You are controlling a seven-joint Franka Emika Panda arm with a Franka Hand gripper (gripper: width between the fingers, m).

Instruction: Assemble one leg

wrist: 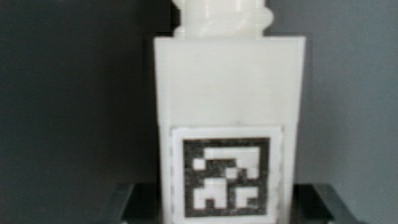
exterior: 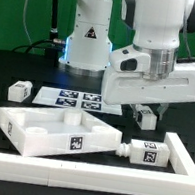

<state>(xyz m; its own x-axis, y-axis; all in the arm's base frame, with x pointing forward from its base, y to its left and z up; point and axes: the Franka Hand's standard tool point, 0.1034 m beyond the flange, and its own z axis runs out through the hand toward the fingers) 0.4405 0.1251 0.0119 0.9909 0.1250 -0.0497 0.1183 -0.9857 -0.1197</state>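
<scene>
Leg is held between my jaws, screw end pointing to the back of the table. My gripper is hovering, jaws closed on the leg, gripping it. I'm reading this as early: grasping is done, inserting and screwing in are pending.

Wrist view blurred: leg tag pattern still visible, one end cut by frame edge. Exterior view: marker board partly hidden behind tray and arm

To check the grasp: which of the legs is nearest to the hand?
The leg held in the jaws on the exterior view's right, just below the hand; another leg stands far off on that view's left.
</scene>
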